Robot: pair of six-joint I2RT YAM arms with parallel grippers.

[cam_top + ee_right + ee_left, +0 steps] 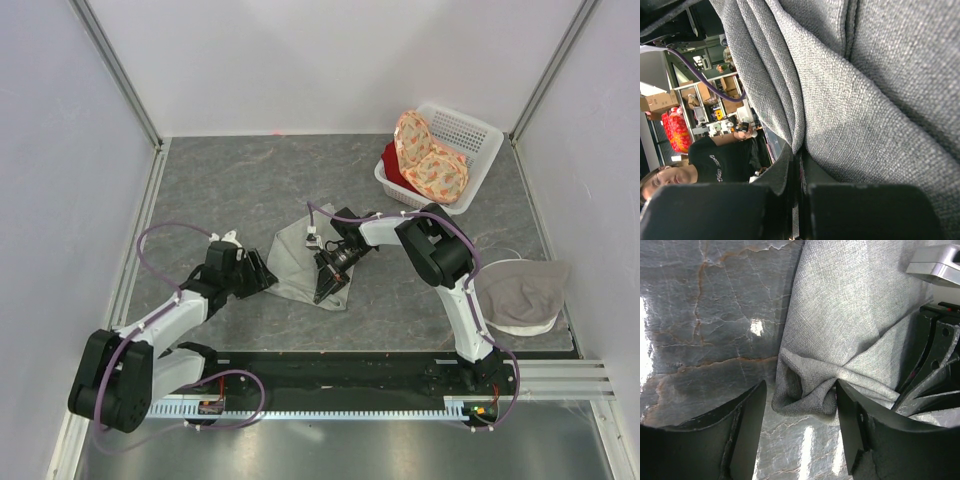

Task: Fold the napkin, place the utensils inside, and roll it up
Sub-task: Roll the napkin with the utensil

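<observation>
The sage-grey napkin (296, 258) lies crumpled on the table's middle. My right gripper (328, 281) is shut on a fold of the napkin's front edge. In the right wrist view its jaws (799, 152) pinch the cloth (865, 100), which fills much of the frame. My left gripper (262, 276) is at the napkin's left side, open. In the left wrist view a bunched corner of the napkin (807, 400) lies between the open fingers (801, 389), touching the right one. The right gripper's black fingers (935, 355) show there at the right. The fork is not in view.
A white basket (478, 132) stands at the back right with an orange floral cloth (430, 160) and something red (393, 165) in it. A paler beige-grey cloth (522, 292) lies at the right edge. Bare marbled table (220, 190) spreads left and behind.
</observation>
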